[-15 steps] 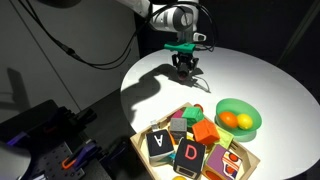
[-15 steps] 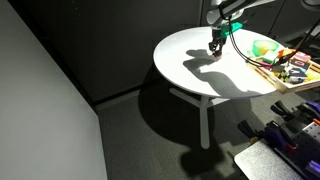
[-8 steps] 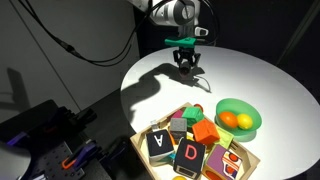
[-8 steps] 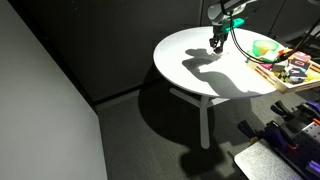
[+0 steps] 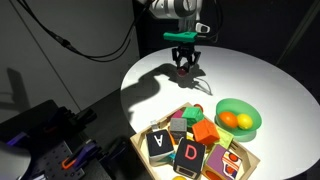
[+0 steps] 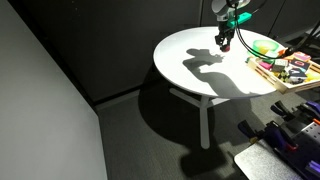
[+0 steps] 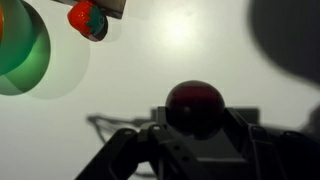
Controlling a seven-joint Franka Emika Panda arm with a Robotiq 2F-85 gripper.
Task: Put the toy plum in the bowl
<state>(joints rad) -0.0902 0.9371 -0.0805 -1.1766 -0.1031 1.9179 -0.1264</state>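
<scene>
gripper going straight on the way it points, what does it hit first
Probably the bare table: the gripper points down, shut on the plum, with only white tabletop beneath. The bowl sits off to the side.

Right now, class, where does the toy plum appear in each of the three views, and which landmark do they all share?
Exterior view: toy plum upper centre, a dark speck in the gripper.
Exterior view: toy plum top right, barely visible in the gripper.
Wrist view: toy plum lower centre, a maroon ball held by the gripper.
Shared landmark: green bowl.
</scene>
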